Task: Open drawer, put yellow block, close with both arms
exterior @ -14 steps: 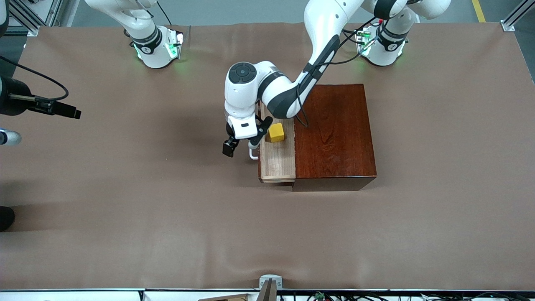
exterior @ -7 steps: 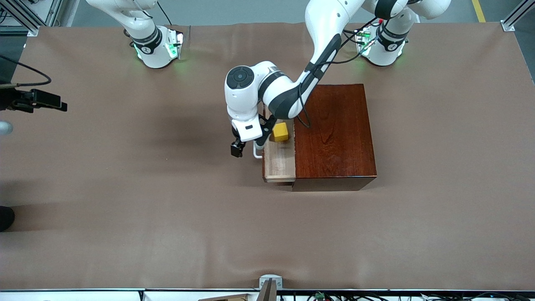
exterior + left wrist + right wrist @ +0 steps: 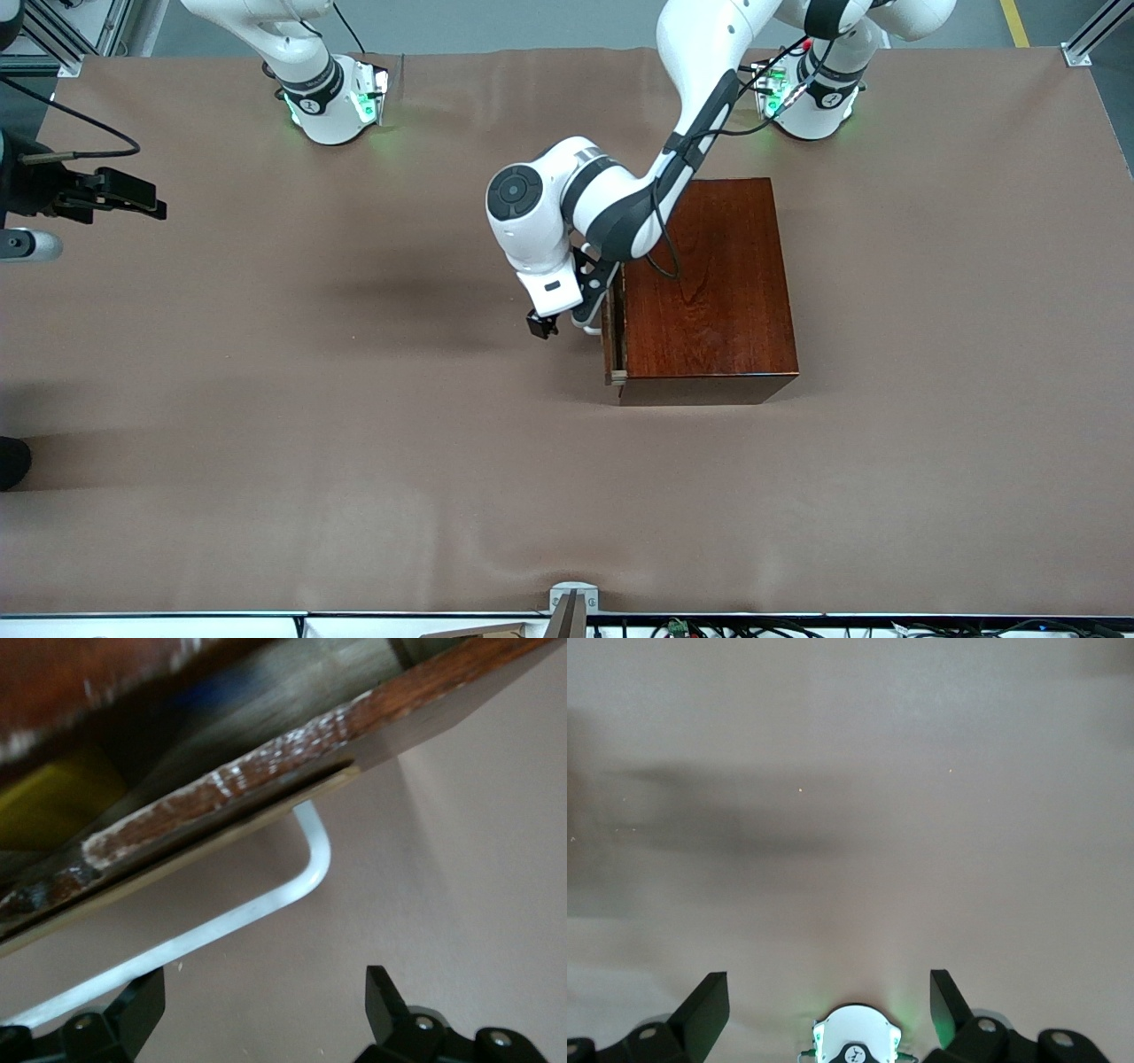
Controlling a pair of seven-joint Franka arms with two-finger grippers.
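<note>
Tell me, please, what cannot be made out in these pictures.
Yellow block: front view, hidden inside the wooden box; left wrist view, only a yellow blur.
Drawer handle: front view, mostly hidden under the left gripper.
Right gripper: right wrist view, body cut off by the edge.

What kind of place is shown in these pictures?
Probably a robotics lab. Two white robot arms are mounted on a table covered with a brown mat. Aluminium frame posts stand at its corners, and a wooden drawer box sits as a test object.
</note>
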